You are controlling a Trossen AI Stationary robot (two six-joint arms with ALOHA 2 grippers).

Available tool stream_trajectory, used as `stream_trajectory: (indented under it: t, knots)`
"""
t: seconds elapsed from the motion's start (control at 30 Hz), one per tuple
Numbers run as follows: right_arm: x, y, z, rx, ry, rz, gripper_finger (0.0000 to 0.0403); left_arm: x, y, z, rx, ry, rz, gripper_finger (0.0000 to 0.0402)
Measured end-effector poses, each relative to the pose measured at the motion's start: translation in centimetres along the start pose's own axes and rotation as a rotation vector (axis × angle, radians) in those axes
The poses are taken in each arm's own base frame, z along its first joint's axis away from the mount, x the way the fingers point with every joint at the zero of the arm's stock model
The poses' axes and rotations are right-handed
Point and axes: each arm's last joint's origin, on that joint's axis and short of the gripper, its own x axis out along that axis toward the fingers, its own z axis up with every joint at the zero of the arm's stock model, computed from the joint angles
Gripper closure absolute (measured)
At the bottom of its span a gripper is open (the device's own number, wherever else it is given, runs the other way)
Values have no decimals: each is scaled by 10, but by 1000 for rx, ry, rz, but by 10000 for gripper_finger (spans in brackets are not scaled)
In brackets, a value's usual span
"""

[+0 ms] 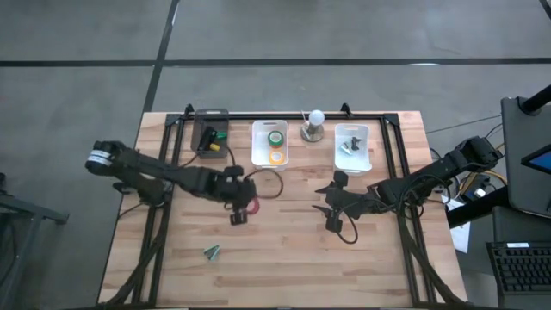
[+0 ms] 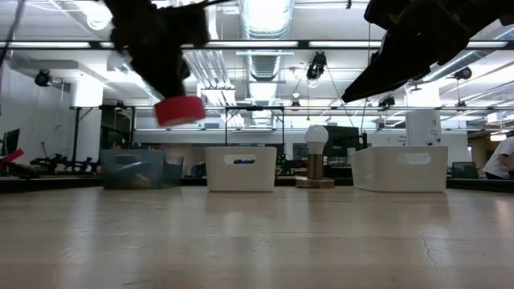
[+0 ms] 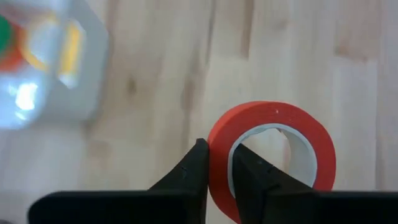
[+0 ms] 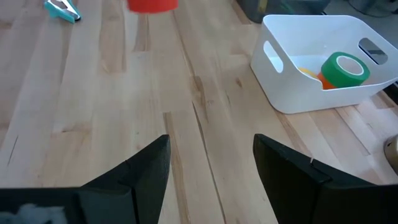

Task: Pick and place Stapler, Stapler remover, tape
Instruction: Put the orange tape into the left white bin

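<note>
My left gripper (image 1: 240,207) is near the table's middle, shut on a red tape roll (image 3: 273,155) that is lifted well above the wood in the low view (image 2: 179,111). My right gripper (image 4: 211,143) hovers open over bare wood right of centre (image 1: 332,205) and touches nothing. Green tape (image 4: 344,69) and an orange-yellow roll (image 1: 275,156) lie in the middle white bin (image 1: 258,146). A black oblong shape, likely the stapler (image 1: 207,139), lies in the dark bin (image 1: 211,116). A teal staple remover (image 1: 212,251) rests flat on the table near its front edge. My left gripper pinches the red roll's wall (image 3: 219,163) between its two fingers, one finger (image 3: 196,168) outside the ring and the other (image 3: 249,177) inside its open centre. The fingers come from above, pointing down. The roll is lifted clear and lies about level at the fingertips.
Along the far edge stand the dark bin, the middle white bin, a light bulb on a base (image 1: 313,126) and a second white bin (image 1: 353,146) with small items inside. Open wood lies between the grippers and toward the near edge. A metal frame (image 1: 392,155) borders the table.
</note>
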Motion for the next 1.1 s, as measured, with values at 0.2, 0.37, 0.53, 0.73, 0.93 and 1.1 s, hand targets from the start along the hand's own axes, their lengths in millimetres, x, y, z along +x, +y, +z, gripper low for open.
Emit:
stream_trajectory:
  t: [0.2,0.37,0.53,0.73,0.93,1.1]
  knots:
    - [0,0,0,-7,0,0,177,-23,30,40,37,-106,47,358]
    - [0,0,0,-8,1,0,177,-46,66,69,17,-210,118,331]
    - [0,0,0,-16,1,-2,177,-62,106,91,-97,-377,181,334]
    - [0,0,0,-17,1,-2,177,-61,144,95,-175,-462,210,351]
    - [1,-2,-4,-26,10,-10,177,-31,177,99,-405,-478,236,346]
    - [2,-3,-6,-21,14,-13,177,20,190,91,-437,-317,240,348]
